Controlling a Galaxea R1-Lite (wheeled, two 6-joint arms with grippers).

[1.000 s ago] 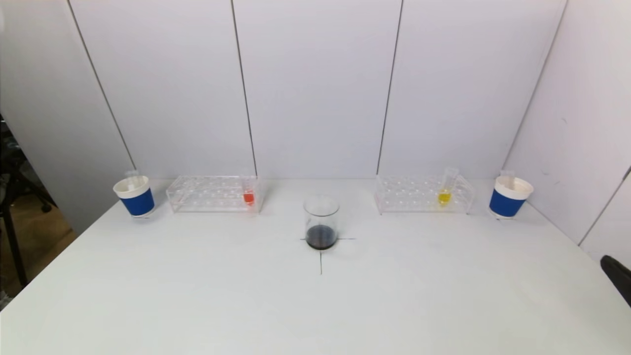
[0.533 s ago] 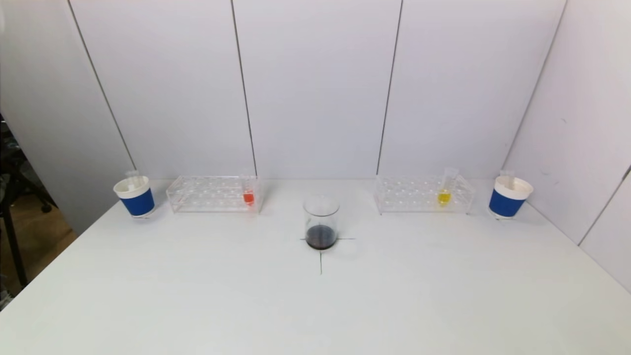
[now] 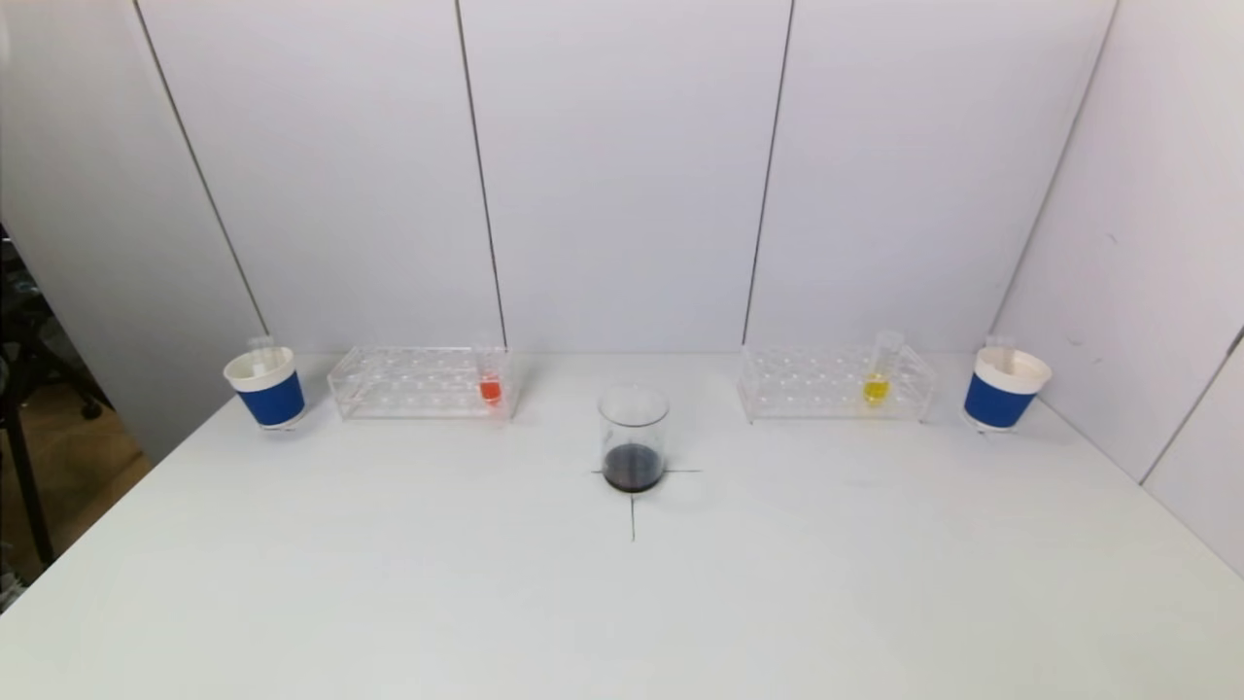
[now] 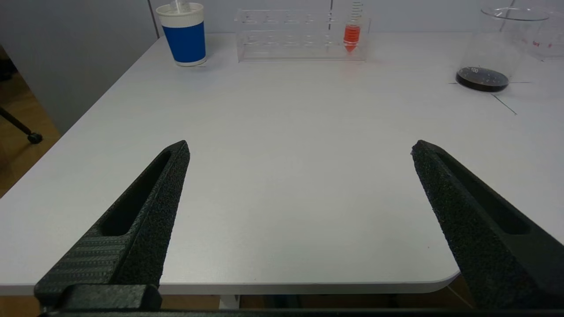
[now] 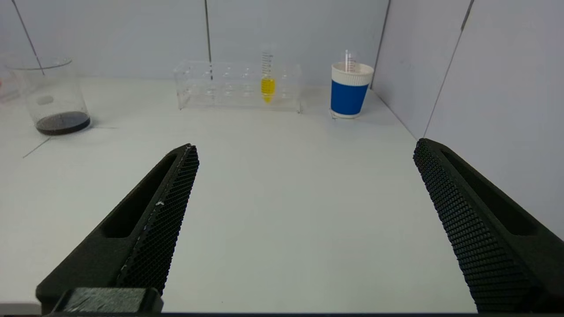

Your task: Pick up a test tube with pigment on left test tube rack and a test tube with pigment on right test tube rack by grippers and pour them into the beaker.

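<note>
Here the left end effector [image 4: 299, 147] and right end effector [image 5: 306, 145] hover spread wide, empty, over the table's [image 3: 389, 583] near edge. The red-pigment test tube [image 3: 490, 381] stands in the left rack [image 3: 413, 381], the yellow one [image 3: 878, 374] in the right rack [image 3: 826, 382], the beaker [image 3: 633, 437] between them.

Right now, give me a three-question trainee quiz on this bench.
1. True or false: the clear glass beaker already holds dark liquid.
2. Which pigment sits in the clear plastic rack on the robot's right? A red, B yellow, C blue.
3. Fill in: beside each rack's outer end stands a blue-and-white paper ____.

Key
1. True.
2. B; the yellow-pigment test tube stands there, and the red-pigment test tube is in the clear plastic rack on the left.
3. Cup: left cup, right cup.
</note>
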